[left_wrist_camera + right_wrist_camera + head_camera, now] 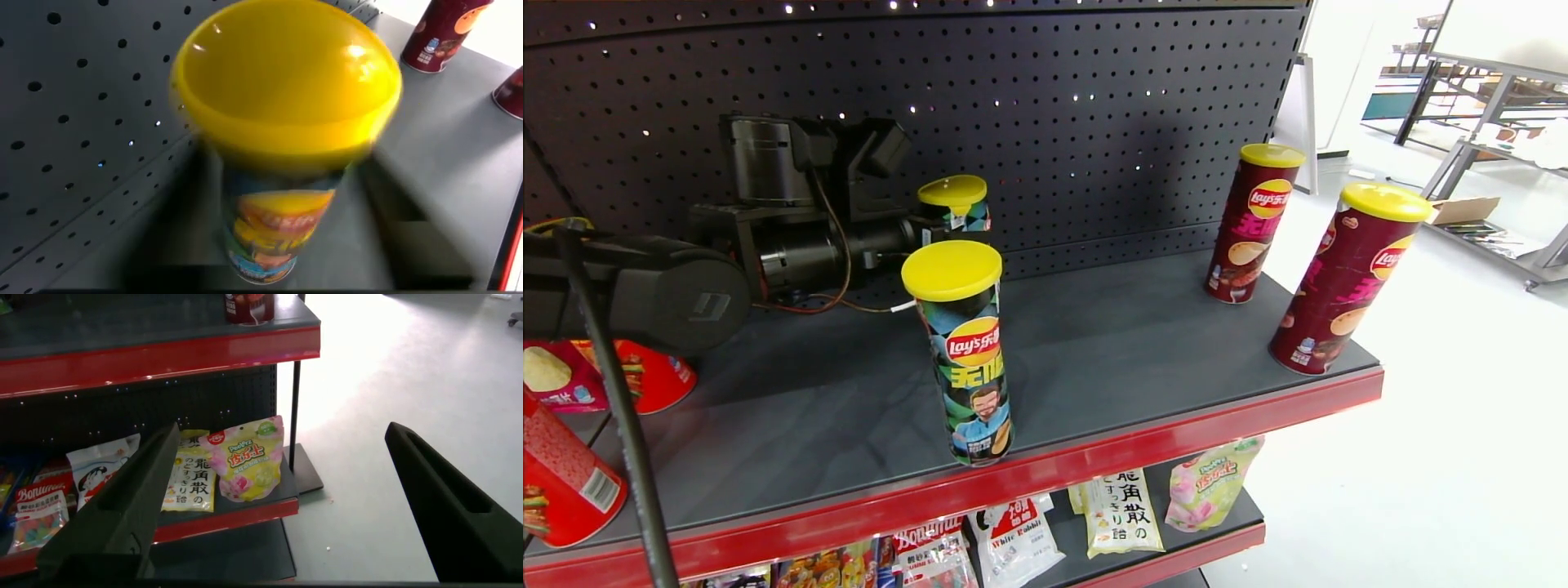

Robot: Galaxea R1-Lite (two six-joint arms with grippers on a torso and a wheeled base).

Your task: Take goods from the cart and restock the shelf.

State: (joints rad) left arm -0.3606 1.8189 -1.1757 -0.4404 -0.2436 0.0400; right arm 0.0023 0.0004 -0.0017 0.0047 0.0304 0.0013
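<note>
While the right gripper (pixel 282 433) hangs wide open and empty by the lower shelf (pixel 229 518), one green can (pixel 968 359) stands at the top shelf's lip. Behind it, upright by the pegboard (pixel 1094 122), the rear can (pixel 956 204) sits dead ahead of the left gripper (pixel 927 231). Gripped or not, can't tell.

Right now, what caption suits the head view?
Left gripper at the rear green chip can on the shelf; a twin can stands in front.

Past the can (pixel 953 211) at the left jaws stands the pegboard (pixel 1094 98). Another can (pixel 968 359) blocks the near side. To their right the shelf (pixel 1119 343) lies bare up to 2 red cans (pixel 1252 224) (pixel 1343 282).
</note>
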